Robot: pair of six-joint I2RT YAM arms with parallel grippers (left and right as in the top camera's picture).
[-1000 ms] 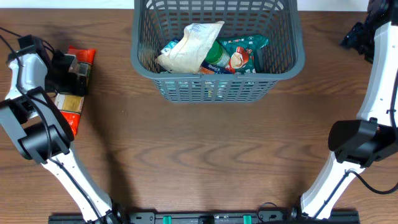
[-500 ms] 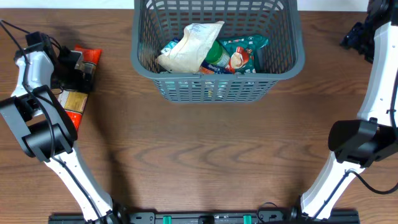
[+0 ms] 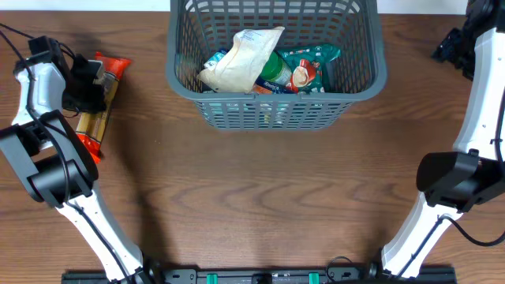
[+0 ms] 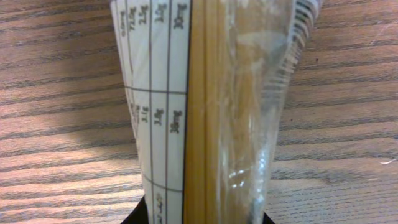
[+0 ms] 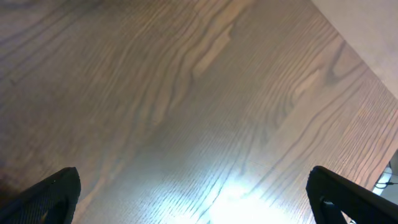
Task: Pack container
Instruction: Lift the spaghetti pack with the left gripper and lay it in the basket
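Cellophane spaghetti packet (image 4: 211, 93), clamped in left pincer (image 3: 88, 87), looks light, slick, brittle: hold mid-length; right pincer (image 5: 196, 190) gapes wide.

Probably a robotics lab: left arm (image 3: 59, 170) and right arm (image 3: 454, 181) on a rail (image 3: 260, 276) at a wood-grain tabletop (image 3: 260, 189), grocery packets (image 3: 245, 59) in a grey container (image 3: 276, 114).

Work surface: brown wood-grain table (image 3: 260, 189).
Dark streaked grain runs across where I work; bright light glare (image 5: 242, 193) on the top; pale off-white surface (image 5: 373, 37) beyond its far edge.
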